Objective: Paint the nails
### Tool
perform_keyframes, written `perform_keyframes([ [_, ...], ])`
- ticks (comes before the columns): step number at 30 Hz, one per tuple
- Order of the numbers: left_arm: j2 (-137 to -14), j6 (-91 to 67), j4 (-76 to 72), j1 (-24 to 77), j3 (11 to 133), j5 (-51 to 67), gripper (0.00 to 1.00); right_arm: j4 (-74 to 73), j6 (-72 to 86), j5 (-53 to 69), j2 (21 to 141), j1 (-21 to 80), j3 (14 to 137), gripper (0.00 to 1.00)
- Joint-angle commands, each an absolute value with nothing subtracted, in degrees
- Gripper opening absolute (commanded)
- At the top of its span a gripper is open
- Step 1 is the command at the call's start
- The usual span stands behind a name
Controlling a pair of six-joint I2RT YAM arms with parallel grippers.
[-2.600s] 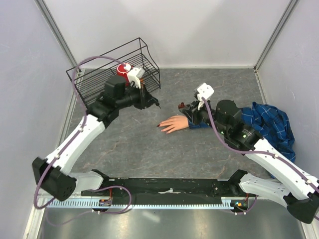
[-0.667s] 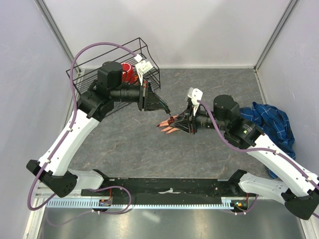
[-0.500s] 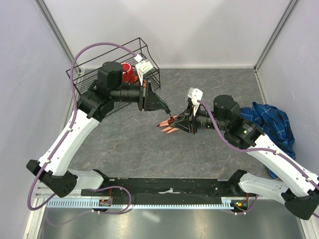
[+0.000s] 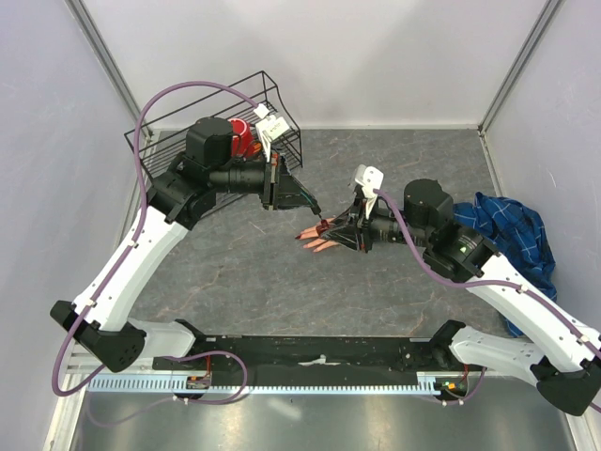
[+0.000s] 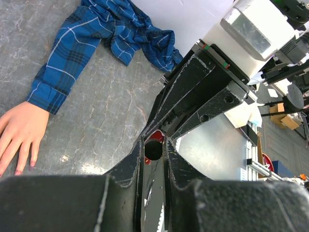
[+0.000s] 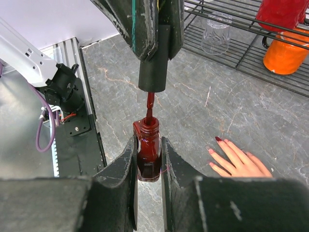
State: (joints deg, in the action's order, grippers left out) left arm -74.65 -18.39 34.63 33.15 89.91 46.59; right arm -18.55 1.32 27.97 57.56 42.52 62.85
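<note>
Right fingers (image 6: 124,166) clamp bottle (image 6: 148,162), left fingers (image 6: 140,24) grip brush cap (image 6: 153,72); nails (image 6: 218,139) lie apart, below

Both arms have smooth white links joined by black joints, and both rise from black bases (image 4: 97,340) at the near edge. A purple cable (image 4: 178,89) loops off the left arm (image 4: 141,254). The right arm (image 4: 526,315) has a similar cord (image 4: 413,261) lying along its links. Each arm has a round black motor drum (image 4: 208,139) by the wrist and a white camera block (image 4: 368,177) beside it. The left gripper (image 5: 154,147) and right gripper (image 6: 148,145) have black tapered fingers (image 6: 125,166), scuffed pale along the edges. The right gripper's fingers show round holes (image 5: 224,99), and thin green and red stripes (image 5: 212,50) edge its white housing.
</note>
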Motion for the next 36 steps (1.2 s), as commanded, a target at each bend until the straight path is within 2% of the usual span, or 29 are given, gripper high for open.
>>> perform_keyframes([
  [1,-74.62,-18.63,34.45,33.4,90.09,46.58,0.02,-15.29,1.58,28.3,56.25,42.54,64.77,0.0],
  [22,-75.94,-17.23,35.94,35.68,90.18,46.67,0.02,-13.62,2.2,28.3,56.08,42.45,64.95,0.0],
  [32,-76.29,-15.21,36.56,37.88,89.56,47.98,0.02,-7.05,5.18,28.04,55.55,42.45,63.2,0.0],
  [36,-75.94,-12.14,34.9,38.67,87.98,52.45,0.02,-3.0,7.81,27.77,54.76,42.54,61.88,0.0],
])
